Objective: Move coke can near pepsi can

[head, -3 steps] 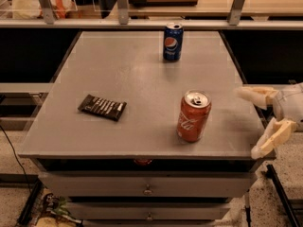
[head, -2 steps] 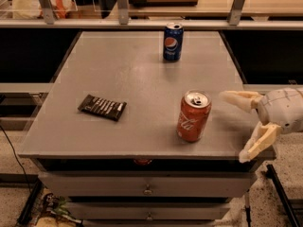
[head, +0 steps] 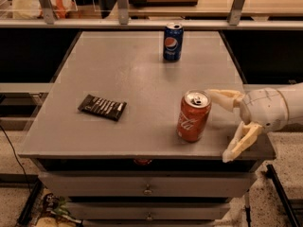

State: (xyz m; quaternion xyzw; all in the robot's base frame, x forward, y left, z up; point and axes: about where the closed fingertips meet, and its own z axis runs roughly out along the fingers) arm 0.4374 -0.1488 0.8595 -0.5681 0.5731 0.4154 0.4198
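The coke can (head: pixel 193 117) stands upright near the front right of the grey table (head: pixel 128 79), red-orange with white script and a silver top. The pepsi can (head: pixel 173 42) stands upright at the back of the table, dark blue with a round logo. My gripper (head: pixel 222 126) comes in from the right edge, just to the right of the coke can. Its two pale fingers (head: pixel 226 97) are spread apart, the far one reaching close to the can's top and the near one over the table's front edge. It holds nothing.
A dark snack bar wrapper (head: pixel 102 107) lies flat on the left part of the table. A rail with metal posts (head: pixel 122 4) runs behind the table. Drawers (head: pixel 147 188) sit below the table's front edge.
My gripper has moved left along the table's right side, from off the edge to right beside the coke can. The cans and wrapper have not moved.
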